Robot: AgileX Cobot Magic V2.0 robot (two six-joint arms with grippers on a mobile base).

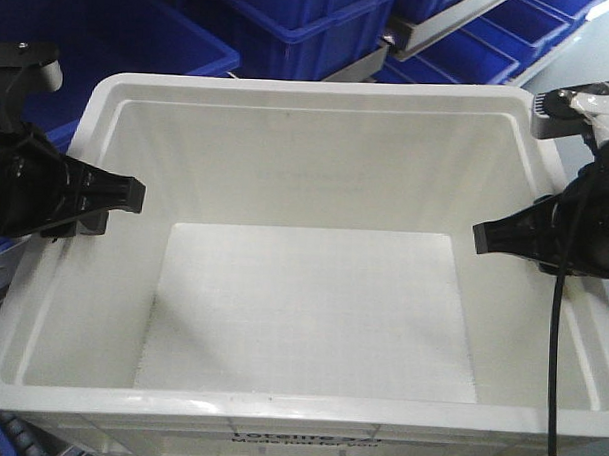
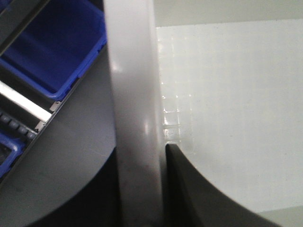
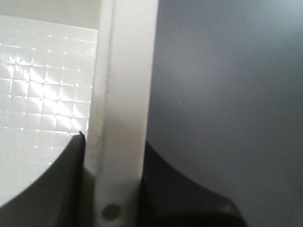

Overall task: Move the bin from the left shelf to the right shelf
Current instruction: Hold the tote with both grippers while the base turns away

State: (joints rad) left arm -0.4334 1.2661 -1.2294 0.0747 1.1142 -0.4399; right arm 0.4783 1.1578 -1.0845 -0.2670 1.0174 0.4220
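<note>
The bin (image 1: 307, 158), a large white crate with an empty floor and black print on its near side, fills the front view. My left gripper (image 1: 105, 203) is shut on its left rim, one black finger inside the wall and the other outside. In the left wrist view the rim (image 2: 132, 71) runs up between that gripper's (image 2: 142, 150) fingers. On the opposite side, my right gripper (image 1: 519, 241) is shut on the right rim. The right wrist view shows the rim (image 3: 125, 71) pinched in the right gripper (image 3: 113, 140). I cannot tell whether the right shelf is in view.
Blue plastic bins (image 1: 301, 28) on grey rails (image 1: 442, 23) stand right behind the crate. In the left wrist view a blue bin (image 2: 52, 52) and a lane of rollers (image 2: 14, 125) lie to the left. Grey floor (image 3: 227, 85) lies beyond the crate's right side.
</note>
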